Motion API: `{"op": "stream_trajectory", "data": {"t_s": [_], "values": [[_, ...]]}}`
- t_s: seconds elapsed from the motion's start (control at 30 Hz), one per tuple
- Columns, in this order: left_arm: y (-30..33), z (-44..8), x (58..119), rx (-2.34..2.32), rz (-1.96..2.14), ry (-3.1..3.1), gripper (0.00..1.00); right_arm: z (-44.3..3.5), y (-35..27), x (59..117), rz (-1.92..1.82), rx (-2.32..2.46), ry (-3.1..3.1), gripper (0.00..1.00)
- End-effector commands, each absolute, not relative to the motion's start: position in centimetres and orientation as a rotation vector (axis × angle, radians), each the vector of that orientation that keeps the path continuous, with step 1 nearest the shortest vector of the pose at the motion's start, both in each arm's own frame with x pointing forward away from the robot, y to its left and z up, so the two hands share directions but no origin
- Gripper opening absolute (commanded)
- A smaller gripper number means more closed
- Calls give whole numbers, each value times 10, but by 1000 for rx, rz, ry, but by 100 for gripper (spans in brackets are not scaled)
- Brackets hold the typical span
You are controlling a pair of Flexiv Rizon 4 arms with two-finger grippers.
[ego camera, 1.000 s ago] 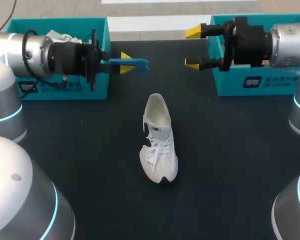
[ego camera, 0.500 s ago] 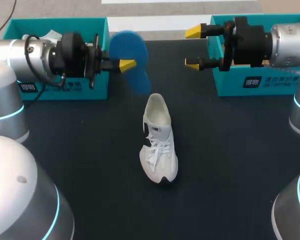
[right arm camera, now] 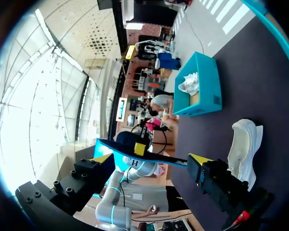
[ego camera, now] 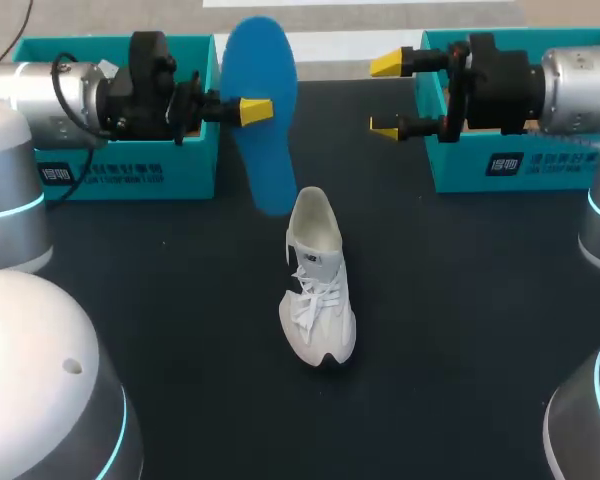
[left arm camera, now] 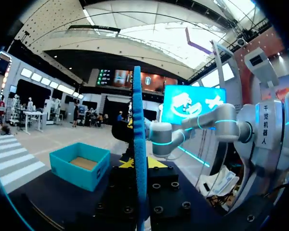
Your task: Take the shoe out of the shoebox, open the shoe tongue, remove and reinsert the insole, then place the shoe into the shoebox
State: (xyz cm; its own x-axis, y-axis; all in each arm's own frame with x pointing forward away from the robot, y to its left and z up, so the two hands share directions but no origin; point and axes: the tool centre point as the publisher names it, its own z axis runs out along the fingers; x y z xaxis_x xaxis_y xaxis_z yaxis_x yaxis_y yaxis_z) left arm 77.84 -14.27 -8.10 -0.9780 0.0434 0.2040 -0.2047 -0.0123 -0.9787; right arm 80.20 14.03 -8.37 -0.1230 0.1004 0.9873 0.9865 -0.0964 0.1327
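Note:
A white lace-up shoe (ego camera: 318, 285) lies on the dark table, toe toward the front edge. Just behind its heel a blue insole (ego camera: 262, 165) hangs on end, its broad face showing, and my left gripper (ego camera: 255, 110) is shut on it partway up. From the left wrist the insole (left arm camera: 139, 144) is edge-on between the fingers. My right gripper (ego camera: 385, 96) hangs open and empty to the right of the insole. Its wrist view looks past its own gripper (right arm camera: 149, 159) at the insole (right arm camera: 154, 157) and the shoe (right arm camera: 243, 144).
A teal shoebox (ego camera: 130, 175) at the back left holds another white shoe (right arm camera: 188, 84). A second teal shoebox (ego camera: 525, 165) stands at the back right, under my right arm. Bare table (ego camera: 460, 320) surrounds the shoe.
My left wrist has turned. The insole went from stretching out sideways and edge-on to standing on end with its broad face showing. The right arm and the shoe kept still.

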Motion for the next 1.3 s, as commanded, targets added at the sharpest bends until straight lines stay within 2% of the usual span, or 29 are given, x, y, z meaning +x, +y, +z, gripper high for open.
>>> {"op": "stream_trajectory", "data": {"t_s": [0.03, 0.83, 1.3], "values": [[-145, -75, 777, 1360, 825, -1267, 0, -84, 142, 803, -1337, -1294, -1324, 100], [-145, -75, 777, 1360, 825, -1267, 0, -84, 142, 803, -1337, -1294, -1324, 100], [-145, -81, 802, 1102, 976, -1174, 0, -63, 149, 792, -1218, -1410, -1509, 100]]}}
